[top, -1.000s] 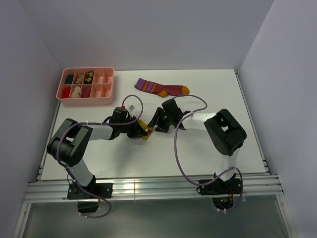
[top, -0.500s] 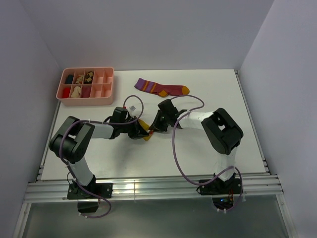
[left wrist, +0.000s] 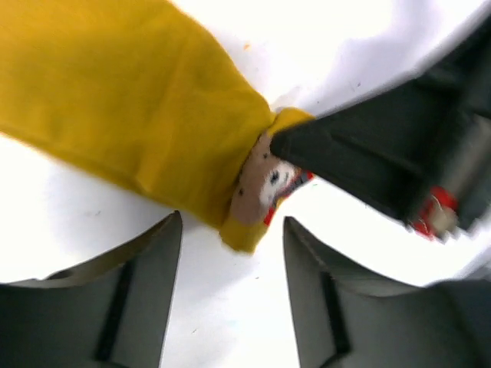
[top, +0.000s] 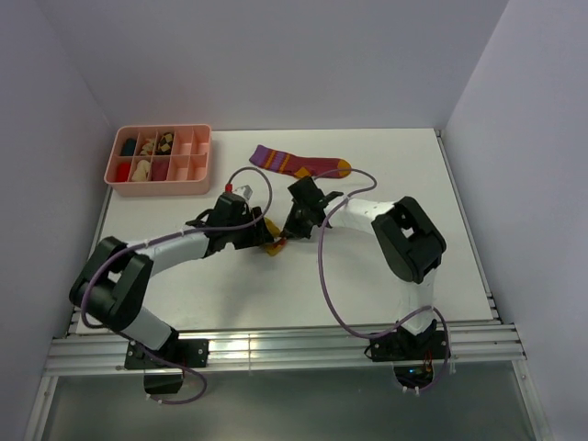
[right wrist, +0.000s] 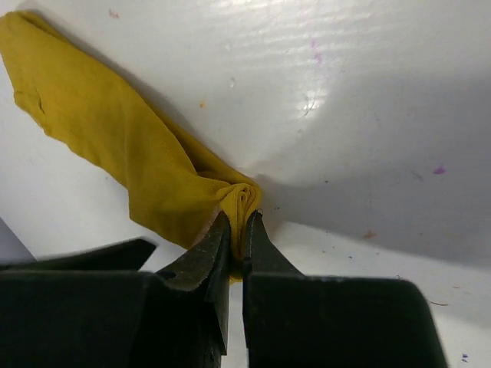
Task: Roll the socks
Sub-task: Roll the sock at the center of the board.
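Note:
A mustard-yellow sock [top: 272,245] lies mid-table between my two grippers. In the right wrist view my right gripper [right wrist: 240,216] is shut on the bunched end of this sock [right wrist: 115,146]. In the left wrist view the sock [left wrist: 130,115] shows a small picture at its folded edge, and the right gripper's dark fingers [left wrist: 360,161] pinch that edge. My left gripper [left wrist: 232,221] stands open just short of the fold, holding nothing. From above, the left gripper [top: 261,235] and right gripper [top: 286,233] almost meet. A maroon sock [top: 299,163] with purple cuff and orange toe lies flat behind them.
A pink compartment tray [top: 156,186] with small items stands at the back left of the white table. Purple cables loop over both arms. Grey walls close in the table on three sides.
My left gripper has opened and let go of the mustard sock. My right gripper has shut on the sock's bunched end.

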{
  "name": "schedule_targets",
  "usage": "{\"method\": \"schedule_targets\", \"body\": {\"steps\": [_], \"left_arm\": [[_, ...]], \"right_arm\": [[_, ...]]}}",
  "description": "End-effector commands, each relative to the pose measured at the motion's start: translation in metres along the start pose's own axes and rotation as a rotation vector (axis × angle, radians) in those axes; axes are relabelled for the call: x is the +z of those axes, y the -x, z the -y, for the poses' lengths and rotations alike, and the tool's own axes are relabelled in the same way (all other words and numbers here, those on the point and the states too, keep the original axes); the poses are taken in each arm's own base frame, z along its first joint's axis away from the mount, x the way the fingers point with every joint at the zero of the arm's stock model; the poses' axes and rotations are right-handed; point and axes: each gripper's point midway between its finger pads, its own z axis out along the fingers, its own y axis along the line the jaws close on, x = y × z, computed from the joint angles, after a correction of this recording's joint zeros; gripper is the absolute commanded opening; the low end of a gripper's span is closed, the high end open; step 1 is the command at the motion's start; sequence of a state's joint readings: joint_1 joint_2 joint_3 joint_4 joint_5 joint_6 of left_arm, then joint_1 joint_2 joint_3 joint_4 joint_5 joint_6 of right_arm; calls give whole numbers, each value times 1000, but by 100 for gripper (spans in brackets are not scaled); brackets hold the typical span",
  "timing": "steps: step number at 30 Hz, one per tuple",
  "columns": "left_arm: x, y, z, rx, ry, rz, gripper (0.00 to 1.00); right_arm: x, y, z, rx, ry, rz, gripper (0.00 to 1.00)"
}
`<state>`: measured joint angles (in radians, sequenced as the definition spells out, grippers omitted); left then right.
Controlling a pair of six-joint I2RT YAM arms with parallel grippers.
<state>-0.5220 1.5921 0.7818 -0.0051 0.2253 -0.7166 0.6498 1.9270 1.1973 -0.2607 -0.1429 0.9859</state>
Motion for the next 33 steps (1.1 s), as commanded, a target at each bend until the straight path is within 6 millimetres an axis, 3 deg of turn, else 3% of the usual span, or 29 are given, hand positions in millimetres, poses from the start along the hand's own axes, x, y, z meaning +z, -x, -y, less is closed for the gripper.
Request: {"method": "schedule_targets", "body": {"steps": [1,4,5,6,8,10,11,12,13,14,19,27,33], "left_arm": [[-28,33,9,207,140,200,61],[-36,36,28,343,193,303,72],[-37,28,42,423,186,312,73],[-42,35,41,454,248,373,74],[-41,25,58,571,277,414,74],[-38,25,51,655,401,459,75],[-36,19,63,700,405,471,75],[-39,23,59,729,478,509,75],[-29,16,54,797,529,495,76],[-25,9,65,834,526,511,76],[0,-3,62,953,664,520,76],[16,-1,58,1016,740,525,74],[35,-13,44,1042,759,471,72]], "right_arm": [[1,18,13,-2,-84,32,0],[4,22,13,-15,-96,15,0],[7,20,18,-15,-122,-1,0],[6,24,15,-15,-121,0,0],[8,23,16,-25,-119,-18,0],[8,24,17,-29,-117,-28,0],[8,24,15,-31,-109,-39,0],[8,24,16,-39,-110,-43,0],[8,25,16,-39,-104,-47,0],[8,25,14,-45,-97,-54,0],[10,21,14,-68,-92,-81,0],[13,13,20,-75,-87,-110,0],[15,12,19,-74,-82,-119,0]]}}
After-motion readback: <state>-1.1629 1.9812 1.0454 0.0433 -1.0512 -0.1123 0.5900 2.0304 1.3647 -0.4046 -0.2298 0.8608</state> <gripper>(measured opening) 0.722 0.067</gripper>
